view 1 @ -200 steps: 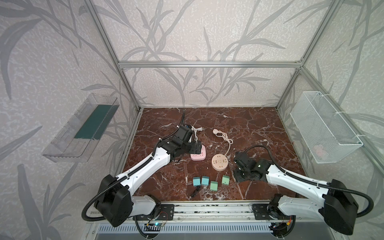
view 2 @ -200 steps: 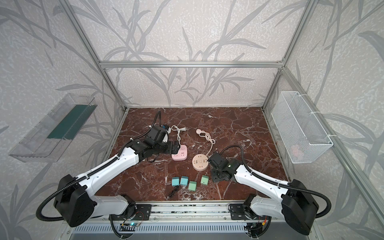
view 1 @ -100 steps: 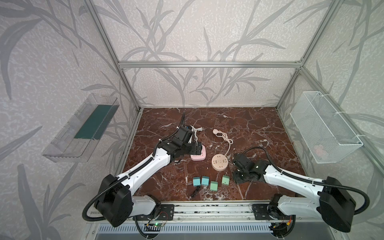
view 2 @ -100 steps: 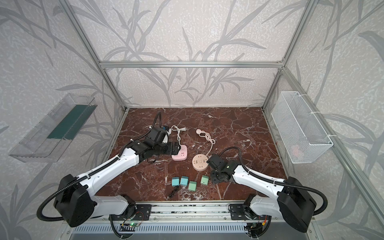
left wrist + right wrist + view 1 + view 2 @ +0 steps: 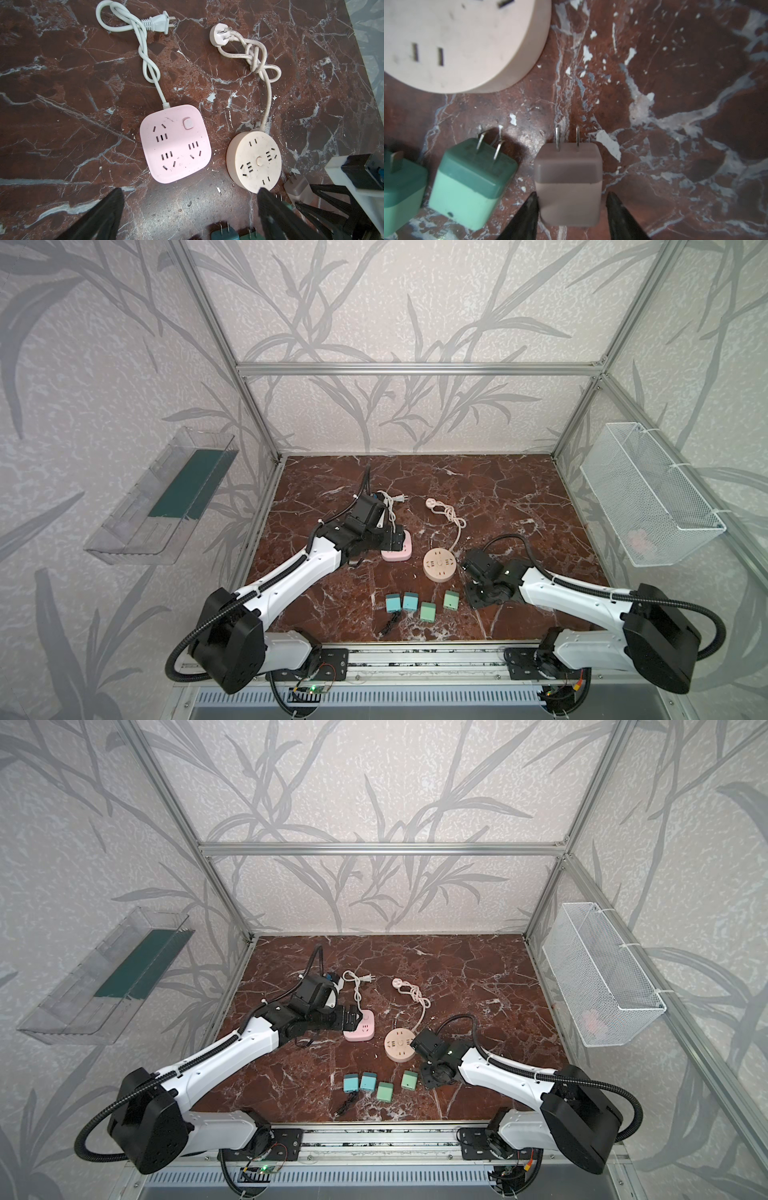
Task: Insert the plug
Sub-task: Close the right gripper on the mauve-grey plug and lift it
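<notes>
Mauve plug [image 5: 568, 166] hidden in both top views, right end effector [image 5: 571, 194] apart astride it, left end effector [image 5: 190, 189] wide apart

Soft, even light fills both top views, all sharp; the right wrist view is dimmer, slightly blurred (a green plug [image 5: 471, 182] casts a soft shadow).

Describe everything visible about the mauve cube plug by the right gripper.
The mauve plug is a rounded matte plastic cube, darker at the pronged end, paler behind. Two flat metal prongs stick out straight. It lies on its side on the marble tabletop, near a green plug but apart. The right gripper has open jaws flanking its rear end.
</notes>
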`<act>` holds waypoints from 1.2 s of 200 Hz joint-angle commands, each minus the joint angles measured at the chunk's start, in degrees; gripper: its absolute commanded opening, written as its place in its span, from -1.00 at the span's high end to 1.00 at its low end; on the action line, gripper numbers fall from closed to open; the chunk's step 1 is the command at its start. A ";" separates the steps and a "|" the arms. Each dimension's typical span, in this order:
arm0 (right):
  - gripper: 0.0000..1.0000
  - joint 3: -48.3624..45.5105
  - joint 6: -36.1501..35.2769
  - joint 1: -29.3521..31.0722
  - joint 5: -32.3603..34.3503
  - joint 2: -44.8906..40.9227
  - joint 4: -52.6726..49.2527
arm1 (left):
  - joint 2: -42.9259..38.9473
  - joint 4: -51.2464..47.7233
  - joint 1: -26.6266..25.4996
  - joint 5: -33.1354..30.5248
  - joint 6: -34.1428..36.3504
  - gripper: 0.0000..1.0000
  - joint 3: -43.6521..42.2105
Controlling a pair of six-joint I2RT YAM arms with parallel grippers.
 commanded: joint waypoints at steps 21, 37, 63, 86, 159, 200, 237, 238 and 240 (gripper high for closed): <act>-0.04 0.62 -0.79 0.35 0.79 1.44 1.27 | 0.22 0.58 -0.13 0.54 -0.70 -0.97 -0.77; -0.02 0.51 -0.88 0.32 0.76 2.12 1.85 | 0.37 0.79 -0.09 0.74 -0.70 -0.96 -0.79; 0.05 0.73 -1.31 0.35 0.87 2.53 2.37 | 0.59 0.67 -0.08 0.65 -0.67 -0.97 -0.72; 0.20 0.77 -1.75 0.37 1.04 2.06 2.25 | 0.50 0.44 -0.11 1.07 -0.76 -0.97 -0.78; 1.00 11.34 -9.01 0.37 0.69 -7.91 -6.96 | -0.82 -1.35 -0.13 6.84 -0.77 -0.84 -1.05; 1.00 17.28 -14.46 0.33 -2.79 -9.03 -5.77 | -1.99 -1.37 -1.12 12.66 -2.60 -0.79 -1.85; 1.00 19.73 -16.28 0.65 -5.65 -7.54 -2.31 | -3.52 0.35 -2.30 13.72 -4.98 -0.78 -2.30; 1.00 19.79 -16.36 0.68 -5.73 -7.52 -2.22 | -3.57 0.40 -2.33 13.74 -5.01 -0.78 -2.30; 1.00 19.83 -16.42 0.76 -5.83 -7.38 -2.01 | -3.64 0.61 -2.35 13.82 -5.10 -0.79 -2.36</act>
